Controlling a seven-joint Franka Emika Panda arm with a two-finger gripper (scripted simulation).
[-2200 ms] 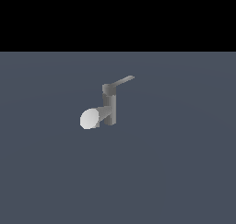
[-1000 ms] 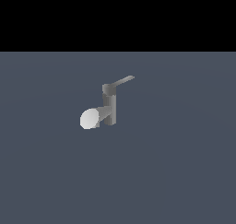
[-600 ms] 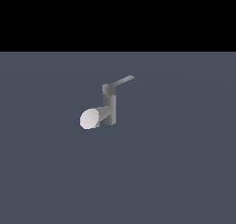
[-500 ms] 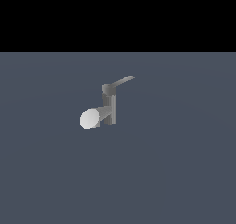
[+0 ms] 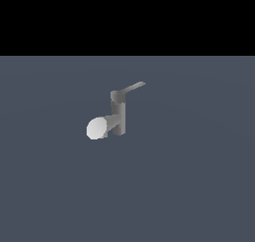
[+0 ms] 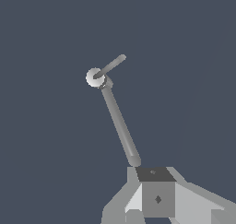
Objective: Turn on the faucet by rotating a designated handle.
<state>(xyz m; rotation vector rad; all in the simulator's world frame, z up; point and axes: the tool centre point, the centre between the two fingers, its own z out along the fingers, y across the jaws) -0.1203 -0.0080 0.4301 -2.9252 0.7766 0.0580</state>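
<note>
In the exterior view the small grey faucet (image 5: pixel 118 117) stands upright alone, its wide spout ending in a pale oval mouth (image 5: pixel 96 128) toward the exterior view's left. The handle (image 5: pixel 130 88), a thin lever, juts from the round cap toward the exterior view's right. No gripper shows in that view. In the wrist view the faucet (image 6: pixel 119 124) appears as a long grey bar running from a pale round part (image 6: pixel 94 77), off which a thin short bar (image 6: pixel 112 65) sticks. My gripper (image 6: pixel 154 193) shows only as grey blocks close to the long bar's near tip, and its jaws are unclear.
A plain dark blue-grey floor (image 5: pixel 189 186) lies all round the faucet, with black background above it in the exterior view. Nothing else is in view.
</note>
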